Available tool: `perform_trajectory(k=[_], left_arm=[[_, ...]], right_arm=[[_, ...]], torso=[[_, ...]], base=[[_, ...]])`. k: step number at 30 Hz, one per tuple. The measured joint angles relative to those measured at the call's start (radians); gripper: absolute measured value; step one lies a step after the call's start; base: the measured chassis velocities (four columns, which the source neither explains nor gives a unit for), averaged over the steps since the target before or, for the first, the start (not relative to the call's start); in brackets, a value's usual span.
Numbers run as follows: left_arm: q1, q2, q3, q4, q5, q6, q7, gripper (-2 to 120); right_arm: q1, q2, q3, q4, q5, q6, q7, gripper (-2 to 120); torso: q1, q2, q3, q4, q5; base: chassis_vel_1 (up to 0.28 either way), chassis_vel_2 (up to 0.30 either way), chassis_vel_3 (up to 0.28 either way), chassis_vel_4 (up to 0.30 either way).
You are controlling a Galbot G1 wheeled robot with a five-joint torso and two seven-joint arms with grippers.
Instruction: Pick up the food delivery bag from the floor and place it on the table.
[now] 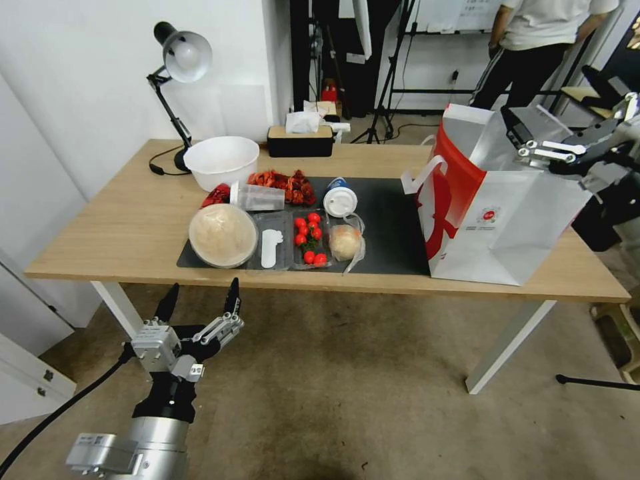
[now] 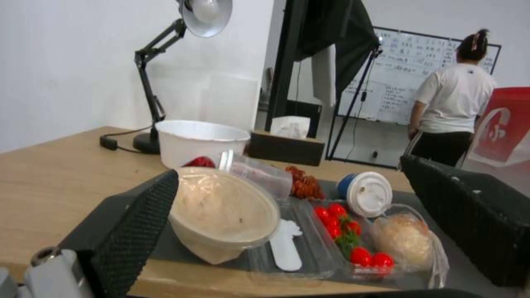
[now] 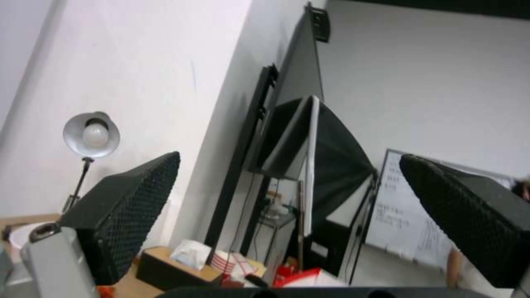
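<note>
Boxy red-and-white paper bag, upright on right end of wooden table.
Right gripper at bag's open foil-lined top, fingers spread, holding nothing; left gripper wide open, empty.

A desk lamp, white bowl and cherry tomatoes.

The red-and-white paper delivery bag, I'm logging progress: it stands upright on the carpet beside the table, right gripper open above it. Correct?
Not quite. The head view shows the red-and-white paper delivery bag standing upright on the light-wood table, at its right end, not on the carpet. The right gripper is indeed open above it.
</note>
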Motion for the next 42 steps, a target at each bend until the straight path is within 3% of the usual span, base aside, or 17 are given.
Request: perform_trajectory(k=[9,11,15,17,19,22,24,33,42], left_arm=[[0.024,-0.015,0.005,-0.008,0.033,-0.035,0.013,100],[0.038,-0.025,0.012,-0.009,0.052,-0.058,0.025,100],[0.045,-0.038,0.029,0.002,0.073,-0.082,0.034,100],[0.046,-0.039,0.031,0.004,0.076,-0.085,0.034,100],[0.054,-0.044,0.041,0.015,0.087,-0.103,0.035,100],[0.058,-0.046,0.044,0.019,0.090,-0.109,0.035,100],[0.064,-0.055,0.050,0.025,0.099,-0.119,0.032,100],[0.058,-0.074,0.071,0.059,0.130,-0.120,0.026,100],[0.047,-0.087,0.092,0.087,0.148,-0.122,0.025,100]], right_arm=[[-0.142,0.175,0.025,0.140,-0.071,-0.068,0.079,100],[-0.199,0.274,0.016,0.147,-0.118,-0.076,0.095,100],[-0.246,0.426,-0.055,0.145,-0.209,-0.057,0.088,100],[-0.250,0.442,-0.067,0.145,-0.219,-0.052,0.087,100],[-0.267,0.533,-0.143,0.143,-0.299,-0.020,0.079,100],[-0.273,0.570,-0.182,0.143,-0.339,-0.003,0.077,100],[-0.293,0.646,-0.271,0.142,-0.431,0.032,0.072,100],[-0.316,0.740,-0.466,0.093,-0.577,0.088,0.081,100],[-0.308,0.759,-0.525,0.041,-0.612,0.113,0.089,100]], torso=[[0.000,0.000,0.000,-0.0003,0.0001],[0.000,0.000,0.000,-0.0002,0.0002],[0.000,0.000,0.000,-0.0003,0.0003],[0.000,0.000,0.000,-0.0004,0.0002],[0.000,0.000,0.000,-0.0003,0.0002],[0.000,0.000,0.000,-0.0003,0.0001],[0.000,0.000,0.000,-0.0001,0.0002],[0.000,0.000,0.000,-0.0001,0.0002],[0.000,0.000,0.000,-0.0001,0.0002]], base=[[0.000,0.000,0.000,0.000],[0.000,0.000,0.000,0.000],[0.000,0.000,0.000,0.000],[0.000,0.000,0.000,0.000],[0.000,0.000,0.000,0.000],[0.000,0.000,0.000,0.000],[0.000,0.000,0.000,0.000],[0.000,0.000,0.000,0.000],[0.000,0.000,0.000,0.000]])
